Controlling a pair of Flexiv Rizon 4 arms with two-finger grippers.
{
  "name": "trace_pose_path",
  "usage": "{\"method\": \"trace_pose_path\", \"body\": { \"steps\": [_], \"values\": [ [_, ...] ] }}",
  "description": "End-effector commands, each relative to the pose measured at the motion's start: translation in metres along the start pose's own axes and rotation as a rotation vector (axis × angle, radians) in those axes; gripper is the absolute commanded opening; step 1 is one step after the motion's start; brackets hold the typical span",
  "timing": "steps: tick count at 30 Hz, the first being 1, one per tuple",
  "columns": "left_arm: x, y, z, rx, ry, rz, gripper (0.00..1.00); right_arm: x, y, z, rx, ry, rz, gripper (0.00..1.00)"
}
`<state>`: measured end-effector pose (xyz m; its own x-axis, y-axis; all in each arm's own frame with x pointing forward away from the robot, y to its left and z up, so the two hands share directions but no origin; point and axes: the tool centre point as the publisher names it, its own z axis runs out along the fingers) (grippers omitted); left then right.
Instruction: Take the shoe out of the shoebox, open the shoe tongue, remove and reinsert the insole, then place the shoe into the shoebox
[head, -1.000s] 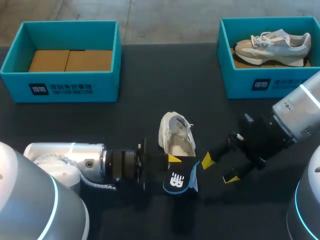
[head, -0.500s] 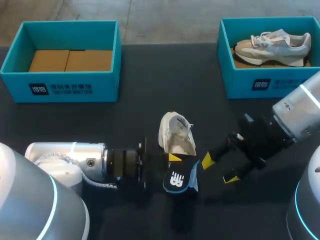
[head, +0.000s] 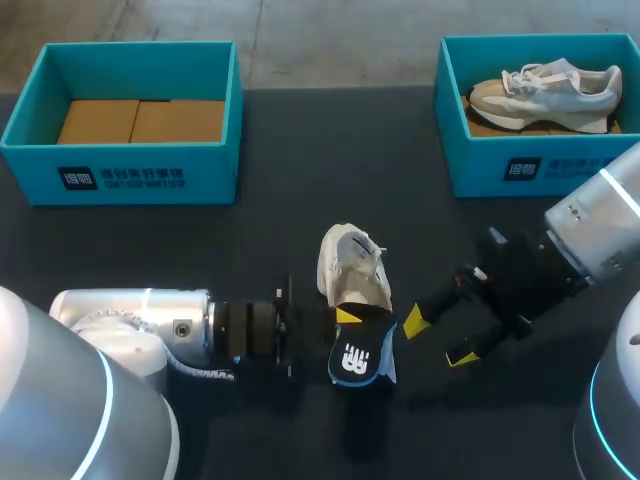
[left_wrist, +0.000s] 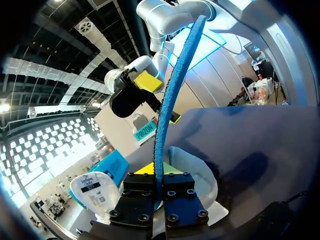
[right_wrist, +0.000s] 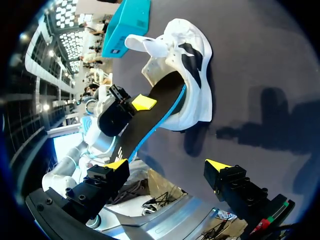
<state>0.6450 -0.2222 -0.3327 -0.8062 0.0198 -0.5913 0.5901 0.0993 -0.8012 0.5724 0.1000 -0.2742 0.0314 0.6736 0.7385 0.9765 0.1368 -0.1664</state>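
A white shoe (head: 352, 262) lies on the dark table, its toe pointing away from me. Its black insole (head: 358, 356) with a blue edge sticks out of the heel opening, tilted toward the front edge. My left gripper (head: 347, 316) is shut on that insole. In the left wrist view the insole (left_wrist: 172, 100) stands edge-on between the left gripper (left_wrist: 159, 172) fingers, with the shoe (left_wrist: 202, 172) just behind. My right gripper (head: 436, 338) stands open to the right of the shoe, holding nothing. The right wrist view shows the shoe (right_wrist: 187, 70) and insole (right_wrist: 150, 122) ahead of the right gripper (right_wrist: 167, 165).
A teal shoebox (head: 120, 175) with brown cardboard inside stands at the back left. Another teal shoebox (head: 540, 165) at the back right holds a second grey-white shoe (head: 545, 88). Bare dark table lies between the boxes and the arms.
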Motion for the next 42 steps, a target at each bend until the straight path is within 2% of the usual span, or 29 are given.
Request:
{"method": "trace_pose_path", "body": {
  "steps": [1,15,42],
  "values": [
    [0.001,0.000,0.002,-0.014,-0.008,0.001,0.00,0.000,-0.001,0.001,-0.004,-0.001,0.000,1.00],
    [0.001,0.005,0.005,-0.041,-0.022,-0.009,0.00,0.000,-0.001,0.001,-0.004,-0.001,0.000,1.00],
    [-0.006,0.031,0.003,-0.076,-0.030,-0.027,0.00,0.000,-0.001,0.001,-0.004,-0.001,0.000,1.00]
  ]
}}
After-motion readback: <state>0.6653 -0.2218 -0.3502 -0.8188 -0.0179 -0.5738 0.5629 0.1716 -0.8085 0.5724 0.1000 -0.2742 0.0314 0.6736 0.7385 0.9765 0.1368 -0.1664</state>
